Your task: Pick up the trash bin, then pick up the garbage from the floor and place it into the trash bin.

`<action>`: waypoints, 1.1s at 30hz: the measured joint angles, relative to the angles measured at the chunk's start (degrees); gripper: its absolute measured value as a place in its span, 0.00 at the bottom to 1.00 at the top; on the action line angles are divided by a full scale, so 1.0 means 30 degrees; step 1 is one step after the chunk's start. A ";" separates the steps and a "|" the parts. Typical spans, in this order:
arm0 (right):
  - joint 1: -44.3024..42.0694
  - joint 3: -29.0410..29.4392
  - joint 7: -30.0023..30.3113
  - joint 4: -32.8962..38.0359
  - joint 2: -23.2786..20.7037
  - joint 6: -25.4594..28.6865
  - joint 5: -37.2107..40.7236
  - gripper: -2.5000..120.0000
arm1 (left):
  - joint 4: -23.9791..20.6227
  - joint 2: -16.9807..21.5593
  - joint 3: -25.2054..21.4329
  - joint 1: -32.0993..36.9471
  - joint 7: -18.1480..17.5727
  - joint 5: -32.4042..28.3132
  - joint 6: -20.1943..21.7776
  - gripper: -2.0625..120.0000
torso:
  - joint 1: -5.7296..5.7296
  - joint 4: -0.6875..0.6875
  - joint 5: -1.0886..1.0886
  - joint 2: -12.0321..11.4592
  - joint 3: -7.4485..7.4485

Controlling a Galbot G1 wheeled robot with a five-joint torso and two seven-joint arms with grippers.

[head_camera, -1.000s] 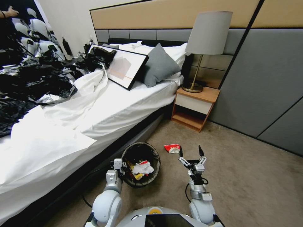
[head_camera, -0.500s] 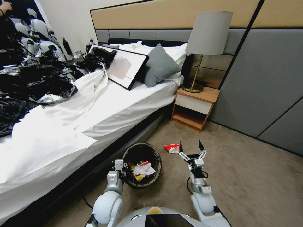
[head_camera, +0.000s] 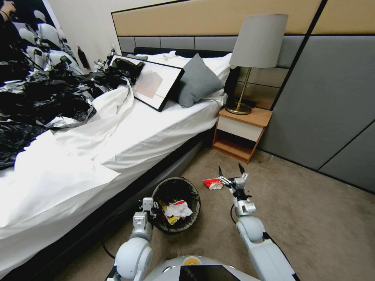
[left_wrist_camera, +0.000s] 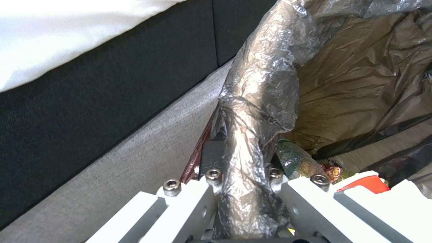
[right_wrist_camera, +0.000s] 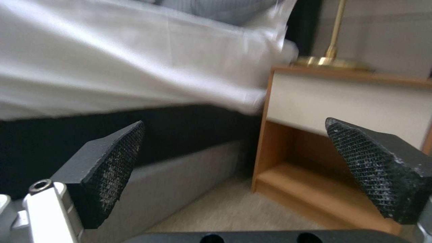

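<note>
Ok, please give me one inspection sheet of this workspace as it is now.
Surface: beige carpet floor.
Job's things: round bin with dark bag liner, wrappers inside; red-white wrapper on the carpet.
Clutter: black plastic sheets and a framed picture on the bed.
Grippers: left claw shut on the bin's rim; right claw open, beside the red-white wrapper.
Cables: black cable at the right wrist.
Surroundings: wooden nightstand, grey lamp.

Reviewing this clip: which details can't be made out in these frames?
- Head view: whether the open right gripper already touches the red wrapper; the near finger's linkage overlaps its edge.
- Head view: what lies at the bottom of the trash bin; white paper covers it.
- Left wrist view: the left gripper fingertips, hidden under the bag-covered rim it clamps.
- Right wrist view: the nightstand and lamp base are blurred.
</note>
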 joint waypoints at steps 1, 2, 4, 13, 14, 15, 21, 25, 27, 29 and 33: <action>0.0000 0.0000 0.0000 0.0000 0.0000 0.0000 0.0000 0.84 | 0.0000 0.0000 0.0000 0.0000 0.0000 0.0000 0.0000 0.02 | 0.0000 0.0000 0.0000 0.0000 0.0000; 0.0851 -0.0533 0.0162 -0.0790 -0.0060 -0.0352 0.0378 0.84 | -0.0001 -0.0025 -0.0006 0.0038 0.0000 0.0040 0.0001 0.02 | 0.0000 0.0000 0.0003 0.0000 0.0000; 0.2486 -0.1626 0.0439 -0.2449 -0.0092 -0.1259 0.1617 0.84 | -0.0008 -0.0097 -0.0038 0.0083 0.0000 0.0109 0.0001 0.02 | 0.0000 0.0001 0.0001 0.0000 0.0000; 0.5150 -0.2963 0.1073 -0.6304 0.0126 -0.4880 0.4580 0.84 | 0.0194 -0.0282 -0.0084 0.0072 -0.0012 0.0231 0.0001 0.02 | 0.0000 -0.0003 -0.0001 0.0000 0.0000; 0.5451 -0.3083 0.1128 -0.6927 0.0206 -0.5385 0.5001 0.84 | 0.0267 -0.0314 -0.0076 0.0070 -0.0018 0.0252 0.0001 0.02 | 0.0001 -0.0005 0.0000 0.0000 0.0001; 0.5827 -0.3166 0.0993 -0.7777 0.0331 -0.5735 0.5202 0.84 | 0.0336 -0.0328 -0.0050 0.0066 -0.0019 0.0269 0.0000 0.02 | 0.0002 -0.0002 0.0000 0.0000 0.0001; 0.6458 -0.3286 0.0707 -0.9091 0.0648 -0.6609 0.5862 0.84 | 0.0419 -0.0330 -0.0034 0.0051 -0.0022 0.0295 0.0000 0.02 | 0.0002 -0.0004 0.0000 0.0000 0.0001; 0.6981 -0.3273 0.0661 -0.9990 0.1035 -0.7240 0.6022 0.84 | 0.0478 -0.0320 -0.0016 0.0057 -0.0027 0.0314 0.0000 0.02 | 0.0000 -0.0003 0.0000 -0.0001 0.0000; 0.7363 -0.3218 0.0663 -1.0718 0.1306 -0.7452 0.6016 0.84 | 0.0484 -0.0336 0.0023 0.0075 -0.0028 0.0332 0.0000 0.02 | 0.0000 -0.0003 0.0001 0.0000 0.0000; 0.7479 -0.3200 0.0666 -1.0946 0.1367 -0.7505 0.6012 0.84 | 0.0484 -0.0341 0.0032 0.0082 -0.0027 0.0333 0.0000 0.02 | 0.0000 0.0000 0.0003 0.0000 0.0000; 0.8138 -0.3035 0.0640 -1.2550 0.1855 -0.7615 0.5917 0.84 | 0.0436 -0.0328 0.0019 0.0212 -0.0033 0.0365 0.0001 0.02 | 0.0002 -0.0004 0.0003 0.0000 0.0000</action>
